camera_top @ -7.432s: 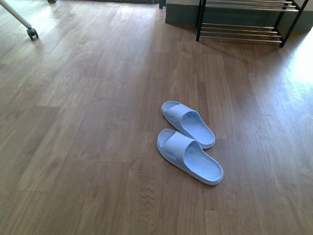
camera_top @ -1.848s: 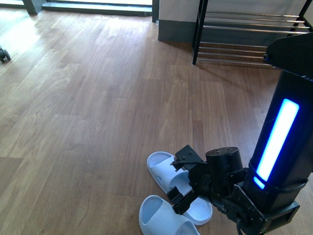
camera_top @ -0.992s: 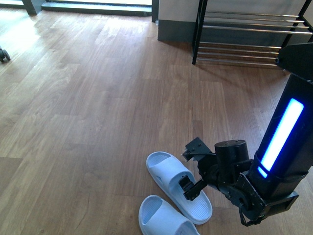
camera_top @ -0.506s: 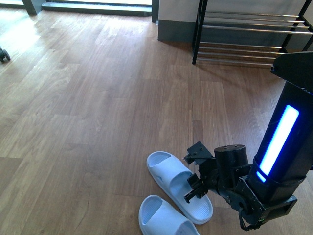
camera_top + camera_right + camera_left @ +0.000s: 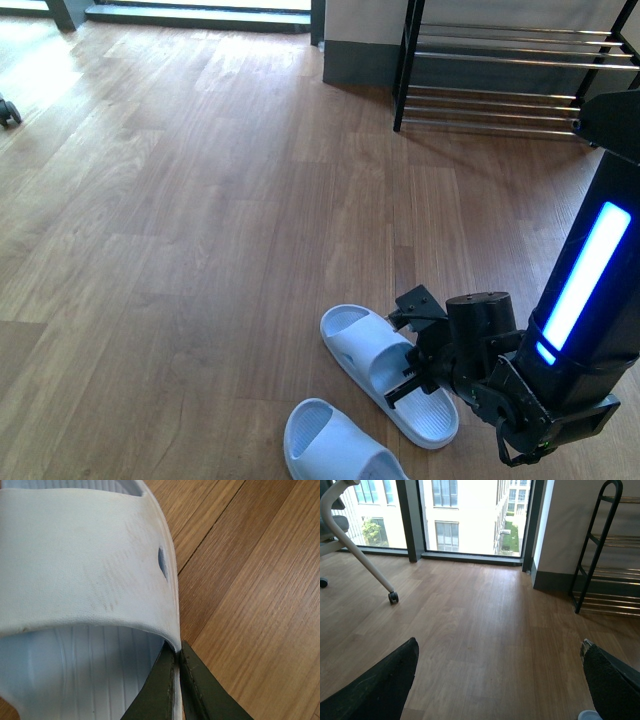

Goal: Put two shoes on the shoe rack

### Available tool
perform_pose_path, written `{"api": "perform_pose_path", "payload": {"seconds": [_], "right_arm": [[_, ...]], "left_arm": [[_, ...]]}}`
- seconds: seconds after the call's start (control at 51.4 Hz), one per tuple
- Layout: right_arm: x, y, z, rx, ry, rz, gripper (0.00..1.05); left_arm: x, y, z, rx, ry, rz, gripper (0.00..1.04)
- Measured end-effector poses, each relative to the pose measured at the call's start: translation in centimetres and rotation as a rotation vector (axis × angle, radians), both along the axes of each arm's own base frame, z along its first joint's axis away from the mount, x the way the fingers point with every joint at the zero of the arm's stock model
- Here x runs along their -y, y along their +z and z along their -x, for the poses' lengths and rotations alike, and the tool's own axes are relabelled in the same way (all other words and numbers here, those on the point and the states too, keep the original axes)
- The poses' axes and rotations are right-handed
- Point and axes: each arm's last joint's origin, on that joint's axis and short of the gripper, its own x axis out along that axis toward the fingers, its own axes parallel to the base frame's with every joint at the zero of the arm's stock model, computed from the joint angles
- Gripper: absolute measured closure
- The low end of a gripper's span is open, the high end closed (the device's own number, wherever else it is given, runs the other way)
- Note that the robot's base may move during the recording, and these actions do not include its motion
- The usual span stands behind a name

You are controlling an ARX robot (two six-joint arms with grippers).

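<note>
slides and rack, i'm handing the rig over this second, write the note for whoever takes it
Right claw: shut on the side edge of the far slide, just behind its strap. Whether the slide has left the floor cannot be told.
Left claw: open, holding nothing, raised and facing the room.
Near slide: on the floor beside the held one, untouched.
Shoe rack: ahead and to the right, by the wall. No shoe shows on the shelves in view.
Done: grasp on the first slide.
Left: carry it to a shelf and release, then fetch and place the near slide.
</note>
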Motion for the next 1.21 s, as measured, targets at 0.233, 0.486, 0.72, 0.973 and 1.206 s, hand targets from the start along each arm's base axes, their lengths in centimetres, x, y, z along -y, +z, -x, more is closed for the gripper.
{"api": "perform_pose_path", "payload": {"seconds": [0.233,0.486,0.72,0.973,1.206], "right_arm": [[2.6,3.4,0.7,0.002,0.081,0.054,1.03],[10.4,11.2,3.9,0.112,0.077,0.165,1.03],[11.8,24.0,7.3,0.292,0.094,0.206,1.03],[12.1,34.4,13.3,0.484,0.078,0.21,1.03],[11.1,38.9,18.1,0.608,0.03,0.168,1.03]], "left_arm": [[0.0,0.0,0.0,0.0,0.0,0.0,0.09],[0.0,0.0,0.0,0.0,0.0,0.0,0.09],[0.0,0.0,0.0,0.0,0.0,0.0,0.09],[0.0,0.0,0.0,0.0,0.0,0.0,0.09],[0.0,0.0,0.0,0.0,0.0,0.0,0.09]]}}
